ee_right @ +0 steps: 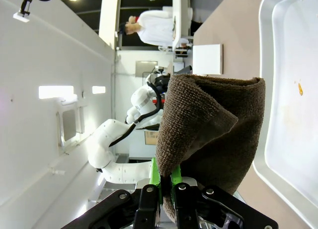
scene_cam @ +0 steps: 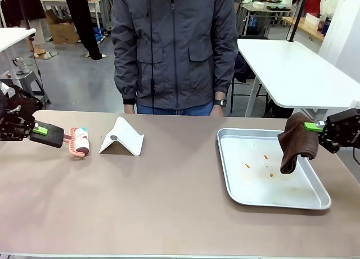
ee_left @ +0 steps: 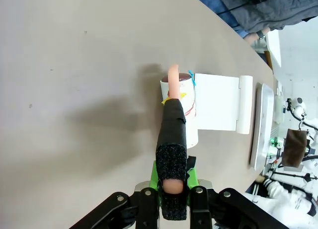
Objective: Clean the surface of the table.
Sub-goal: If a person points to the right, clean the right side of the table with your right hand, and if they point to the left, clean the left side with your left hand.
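The bench (scene_cam: 169,208) takes the whole width of the front view, with a smooth brownish top, and it reaches from the near edge to the person (scene_cam: 174,45) in a grey jacket who stands at its far side. On its left part there is a lint roller (scene_cam: 80,141), and its roll is low at the bench top, just beside a white folded stand (scene_cam: 124,138); I cannot tell if the roll really touches the surface. The left pincer (scene_cam: 39,130) is pressed on the black foam handle (scene_cam: 52,136) of this roller, and in the left wrist view the left pincer (ee_left: 173,189) grips the end of the handle (ee_left: 172,139) from both sides. On the right part of the bench lies a silver tray (scene_cam: 236,194) with a few small orange crumbs (scene_cam: 264,157) inside it. The right pincer (scene_cam: 313,126) pinches the top of a dark brown cloth (scene_cam: 297,144), which hangs down over the right side of the tray. In the right wrist view the cloth (ee_right: 213,129) is folded between the green pads (ee_right: 155,177), with the tray (ee_right: 293,65) behind it.
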`<state>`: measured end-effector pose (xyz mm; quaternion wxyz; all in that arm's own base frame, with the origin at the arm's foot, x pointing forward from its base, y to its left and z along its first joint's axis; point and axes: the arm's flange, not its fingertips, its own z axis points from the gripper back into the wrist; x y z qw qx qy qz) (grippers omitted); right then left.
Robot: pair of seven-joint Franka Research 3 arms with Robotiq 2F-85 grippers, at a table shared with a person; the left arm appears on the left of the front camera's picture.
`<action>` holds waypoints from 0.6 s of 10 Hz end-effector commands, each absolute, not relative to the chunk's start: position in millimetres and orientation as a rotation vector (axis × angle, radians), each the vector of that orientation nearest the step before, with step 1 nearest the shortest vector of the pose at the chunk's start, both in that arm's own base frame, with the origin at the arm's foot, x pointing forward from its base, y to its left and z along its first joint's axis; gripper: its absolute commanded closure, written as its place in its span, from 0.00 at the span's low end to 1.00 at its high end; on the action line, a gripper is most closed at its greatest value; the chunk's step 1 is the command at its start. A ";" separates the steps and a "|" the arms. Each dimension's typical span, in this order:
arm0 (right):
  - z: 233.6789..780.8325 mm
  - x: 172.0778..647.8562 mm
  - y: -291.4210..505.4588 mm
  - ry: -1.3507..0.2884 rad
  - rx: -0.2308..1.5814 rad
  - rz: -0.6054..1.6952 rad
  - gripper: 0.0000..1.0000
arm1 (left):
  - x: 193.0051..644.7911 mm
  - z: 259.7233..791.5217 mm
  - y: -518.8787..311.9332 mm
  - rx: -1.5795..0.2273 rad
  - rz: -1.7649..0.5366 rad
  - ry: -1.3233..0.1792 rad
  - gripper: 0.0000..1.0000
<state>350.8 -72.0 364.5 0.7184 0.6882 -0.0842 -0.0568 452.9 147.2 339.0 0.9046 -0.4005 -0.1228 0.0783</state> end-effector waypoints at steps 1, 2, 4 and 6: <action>367.5 350.1 -72.2 -0.187 1.538 -0.120 1.00 | 449.9 322.7 144.5 -0.799 0.152 -0.234 0.78; 367.5 350.1 -72.2 -0.187 1.538 -0.120 1.00 | 448.2 329.0 148.5 -0.814 0.153 -0.254 0.78; 367.5 350.1 -72.2 -0.187 1.538 -0.120 1.00 | 432.3 360.9 163.9 -0.905 0.128 -0.341 0.78; 367.5 350.1 -72.2 -0.187 1.538 -0.120 1.00 | 405.6 394.2 182.4 -0.974 0.086 -0.413 0.78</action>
